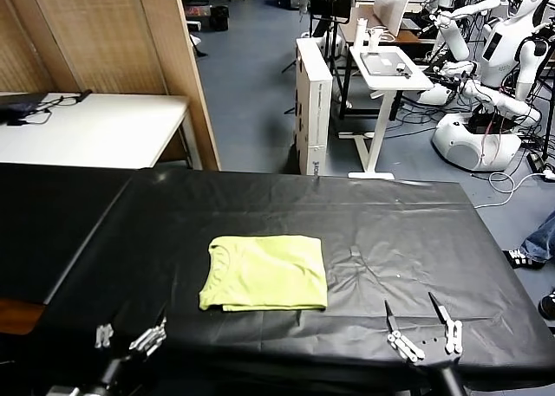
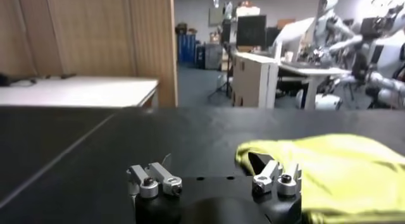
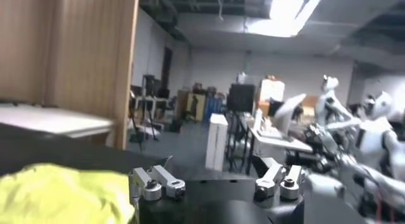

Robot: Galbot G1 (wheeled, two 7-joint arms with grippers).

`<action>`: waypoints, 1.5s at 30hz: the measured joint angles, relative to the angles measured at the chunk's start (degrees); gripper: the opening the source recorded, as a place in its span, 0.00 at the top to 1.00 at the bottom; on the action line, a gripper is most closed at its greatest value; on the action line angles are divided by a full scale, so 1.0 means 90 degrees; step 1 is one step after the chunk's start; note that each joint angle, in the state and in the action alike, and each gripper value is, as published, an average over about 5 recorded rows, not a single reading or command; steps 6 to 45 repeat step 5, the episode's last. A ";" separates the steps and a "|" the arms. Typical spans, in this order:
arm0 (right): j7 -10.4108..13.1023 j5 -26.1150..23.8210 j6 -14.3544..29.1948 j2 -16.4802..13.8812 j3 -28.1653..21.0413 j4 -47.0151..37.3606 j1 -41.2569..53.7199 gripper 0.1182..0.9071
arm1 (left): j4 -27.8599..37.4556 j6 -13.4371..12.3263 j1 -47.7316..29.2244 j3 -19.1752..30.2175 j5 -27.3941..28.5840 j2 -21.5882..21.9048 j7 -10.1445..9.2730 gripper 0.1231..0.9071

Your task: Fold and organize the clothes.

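Observation:
The lime yellow-green T-shirt (image 1: 264,272) lies folded into a flat rectangle on the black table cover, its round neck at the upper left. No print shows. It also shows in the left wrist view (image 2: 342,171) and the right wrist view (image 3: 60,193). My left gripper (image 1: 130,337) is open and empty at the table's near edge, to the shirt's lower left. My right gripper (image 1: 421,318) is open and empty at the near edge, to the shirt's lower right. Neither touches the shirt.
The black cover (image 1: 390,231) spans the whole table. Behind it stand a white table (image 1: 95,127), a wooden partition (image 1: 173,49), a cardboard box (image 1: 312,101), a white desk (image 1: 386,67) and other white robots (image 1: 494,67). A person's foot (image 1: 525,256) is at the right.

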 joint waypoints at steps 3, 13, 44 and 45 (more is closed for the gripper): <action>0.0001 0.0014 -0.0007 0.0030 -0.0005 0.0010 -0.0052 0.00 | 0.0000 0.0002 0.0036 -0.0034 -0.0015 0.0005 0.0023 0.00; 0.0001 0.0017 -0.0007 0.0040 -0.0008 0.0011 -0.0064 0.00 | 0.0000 0.0002 0.0045 -0.0045 -0.0020 0.0008 0.0033 0.00; 0.0001 0.0017 -0.0007 0.0040 -0.0008 0.0011 -0.0064 0.00 | 0.0000 0.0002 0.0045 -0.0045 -0.0020 0.0008 0.0033 0.00; 0.0001 0.0017 -0.0007 0.0040 -0.0008 0.0011 -0.0064 0.00 | 0.0000 0.0002 0.0045 -0.0045 -0.0020 0.0008 0.0033 0.00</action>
